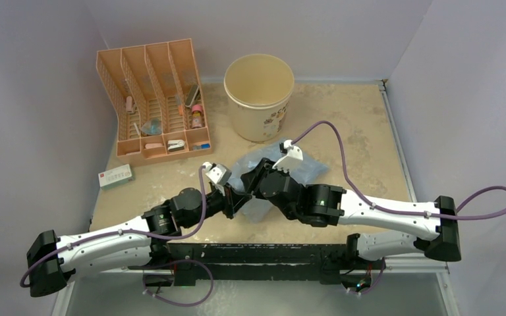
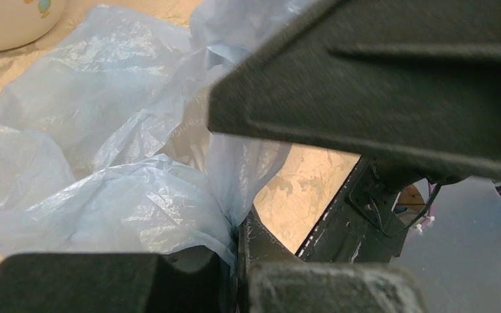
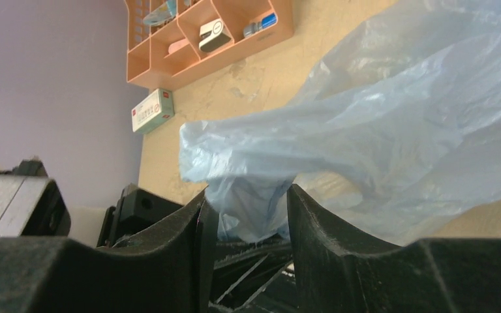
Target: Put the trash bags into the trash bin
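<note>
We see a mottled beige table (image 1: 362,131) filling most of the top view. The left arm (image 1: 105,240) and the right arm (image 1: 382,210) reach in from the bottom edge and meet near the centre of the frame.

An orange slotted rack (image 1: 155,99) stands at the upper left, with small items in its compartments that are too small to name. Just right of it, at top centre, the cream trash bin (image 1: 263,122) stands upright and open-mouthed, with a brownish print on its wall.

The light-blue trash bag (image 1: 309,166) is held up above the table by the left gripper, directly below the bin in the frame, close to it but wholly outside it, and the two wrists cover part of it.

A small white and green box (image 1: 115,176) lies flat at the left, below the rack.

The left gripper (image 2: 238,261) has its jaws together, pinching a thin fold of the bag at the bottom of its wrist view. The right gripper (image 3: 248,215) has its jaws part-way in, still closing around a loose bunch of plastic (the film fills the gap between them).
</note>
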